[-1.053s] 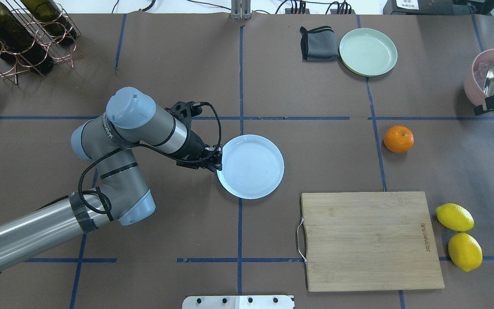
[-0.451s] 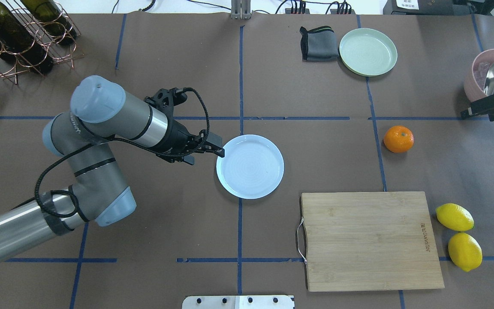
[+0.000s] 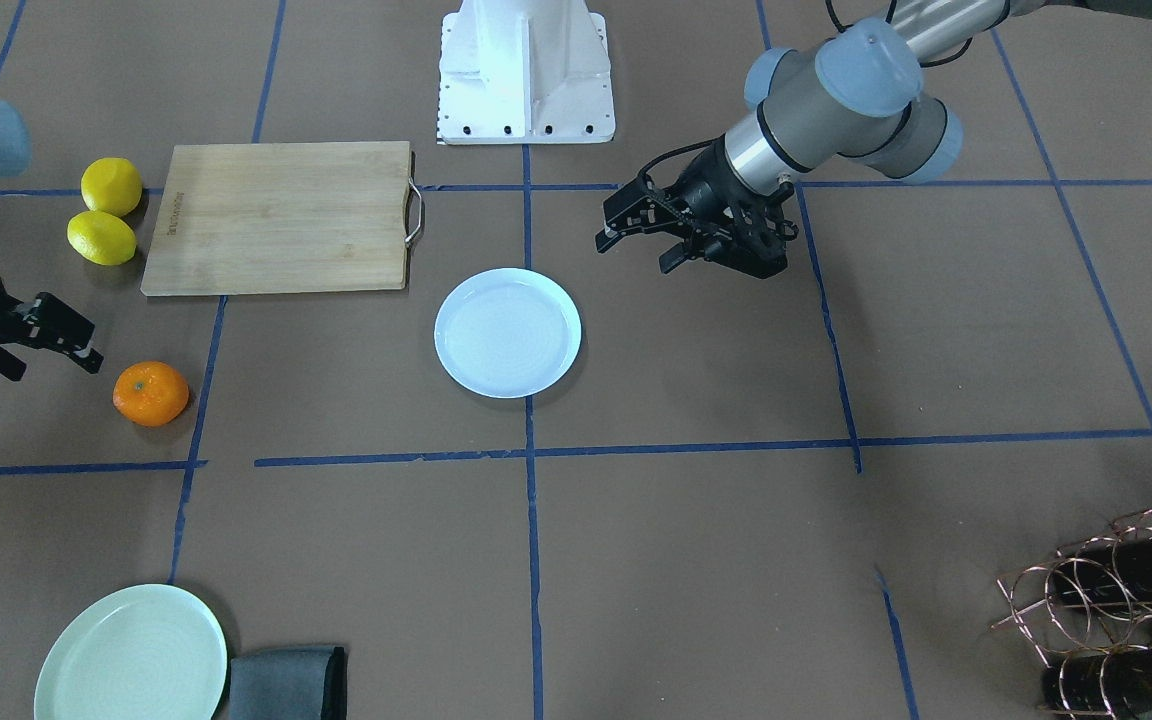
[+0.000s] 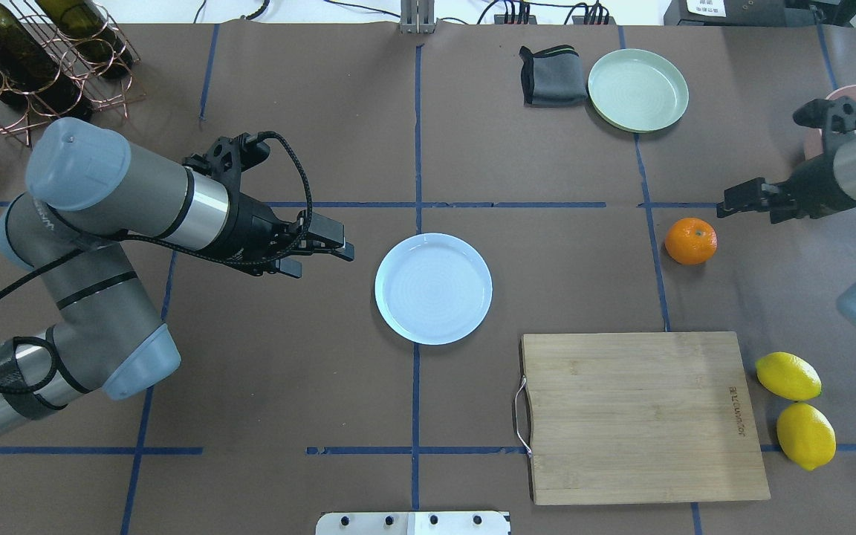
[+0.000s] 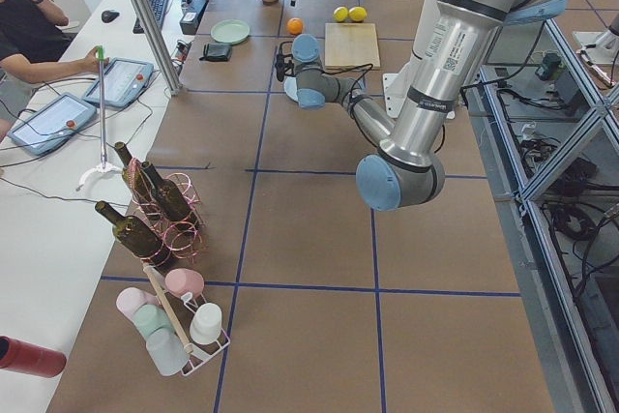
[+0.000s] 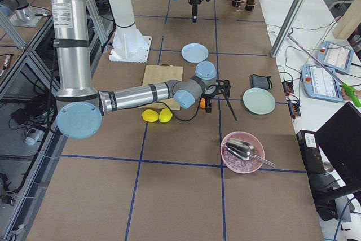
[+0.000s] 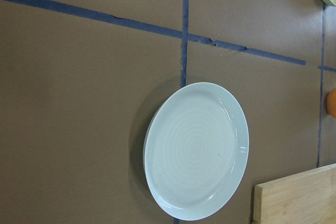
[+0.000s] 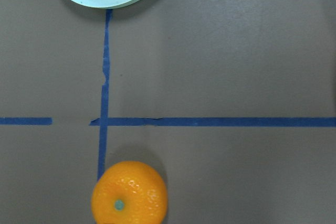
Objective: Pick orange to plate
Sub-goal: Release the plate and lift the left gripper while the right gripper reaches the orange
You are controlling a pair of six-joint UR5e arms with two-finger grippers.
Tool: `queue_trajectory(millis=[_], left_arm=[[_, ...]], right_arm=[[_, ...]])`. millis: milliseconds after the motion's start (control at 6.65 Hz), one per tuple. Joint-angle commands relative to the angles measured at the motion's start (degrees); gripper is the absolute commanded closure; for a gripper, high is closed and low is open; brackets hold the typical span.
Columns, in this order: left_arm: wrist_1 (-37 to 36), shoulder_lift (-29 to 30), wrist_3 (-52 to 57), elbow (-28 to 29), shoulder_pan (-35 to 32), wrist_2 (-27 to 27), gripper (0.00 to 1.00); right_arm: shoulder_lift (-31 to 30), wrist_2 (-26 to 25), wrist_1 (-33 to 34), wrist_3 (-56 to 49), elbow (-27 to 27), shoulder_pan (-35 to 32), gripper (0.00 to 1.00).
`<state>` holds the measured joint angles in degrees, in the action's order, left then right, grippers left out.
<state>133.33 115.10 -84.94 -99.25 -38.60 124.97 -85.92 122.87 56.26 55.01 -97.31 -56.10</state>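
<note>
Overhead exterior: right pincer spread beside orange; left pincer spread near plate.

The small round bright-orange fruit, its tiny green stem dot facing up, sat at the right of the overhead frame, a little above mid-height. The round, pale bluish-white glossy plate, faintly ringed, lay flat near the frame's centre, well apart from the fruit.

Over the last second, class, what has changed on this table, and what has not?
The left gripper, open, drew back from the rim of the plate toward the robot's left. The right gripper, open, came in from the table's right edge and is now near the orange, not touching it. Plate, orange, lemons and cutting board lie unmoved.
</note>
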Motion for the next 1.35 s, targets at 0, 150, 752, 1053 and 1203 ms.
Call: queue_trajectory(millis=[0, 150, 752, 1053, 1203], left_arm=[[0.0, -0.23, -1.19, -0.6, -0.16, -0.17, 0.0], [0.0, -0.32, -1.28, -0.6, -0.16, -0.17, 0.0], [0.0, -0.49, -1.28, -0.42, -0.16, -0.26, 0.0], [0.0, -0.49, -2.07, -0.42, -0.07, -0.26, 0.0], [0.0, -0.49, -2.68, -0.33, 0.19, -0.61, 0.0]], right_arm=[[2.58, -6.22, 0.51, 1.85, 1.33, 5.38, 0.0], [4.17, -6.59, 2.6, 1.85, 1.6, 5.65, 0.0], [4.8, -11.25, 4.91, 1.15, 1.87, 8.73, 0.0], [4.45, -11.25, 5.08, 0.89, 1.6, 7.41, 0.0], [4.27, -11.25, 5.0, 0.8, 1.51, 7.41, 0.0]])
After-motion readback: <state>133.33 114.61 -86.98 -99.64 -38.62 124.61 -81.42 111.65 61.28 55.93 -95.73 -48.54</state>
